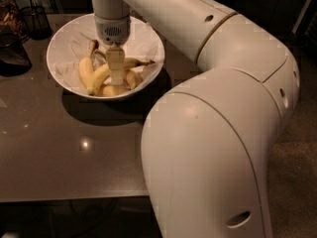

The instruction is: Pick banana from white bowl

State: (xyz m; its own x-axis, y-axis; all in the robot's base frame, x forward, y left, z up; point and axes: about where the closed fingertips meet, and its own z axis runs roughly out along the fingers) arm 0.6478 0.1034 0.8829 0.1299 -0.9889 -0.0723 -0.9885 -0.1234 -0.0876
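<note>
The white bowl point(62, 38), lined with crumpled white paper, stands at the far left of the table. Several yellow bananas lie in it. The longest, curved banana point(100, 75) runs from the bowl's front left towards a stem at the right. A shorter banana point(85, 71) with a brownish end lies to its left. My gripper point(116, 76) reaches straight down into the bowl from the wrist point(112, 29) and sits among the bananas, right over the long banana's middle. Its tip hides part of the fruit.
A dark wire basket point(34, 15) stands behind the bowl at the far left, with a dark object point(11, 51) beside the bowl. My large white arm point(223, 133) fills the right side. The table's front edge point(74, 196) runs along the bottom.
</note>
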